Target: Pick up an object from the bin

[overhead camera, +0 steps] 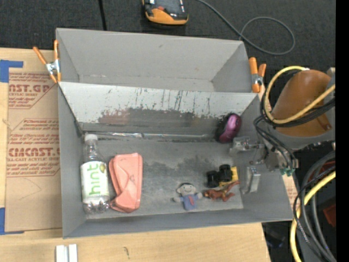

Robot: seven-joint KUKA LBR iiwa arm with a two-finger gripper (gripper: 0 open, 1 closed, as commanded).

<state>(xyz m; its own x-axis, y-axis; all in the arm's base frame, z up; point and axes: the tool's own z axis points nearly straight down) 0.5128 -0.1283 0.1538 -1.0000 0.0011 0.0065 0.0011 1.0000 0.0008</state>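
My gripper hangs at the bin's right wall, open, with nothing between its fingers. One finger is just below a purple rounded object that rests in the far right corner. The other finger stands right of a black and yellow toy on the bin floor. A small red-orange piece lies just in front of that toy, near the lower finger.
A small doll figure lies near the front middle. A pink pouch and a clear "hint" water bottle lie side by side at the front left. The arm with its orange cover and cables stands outside the right wall.
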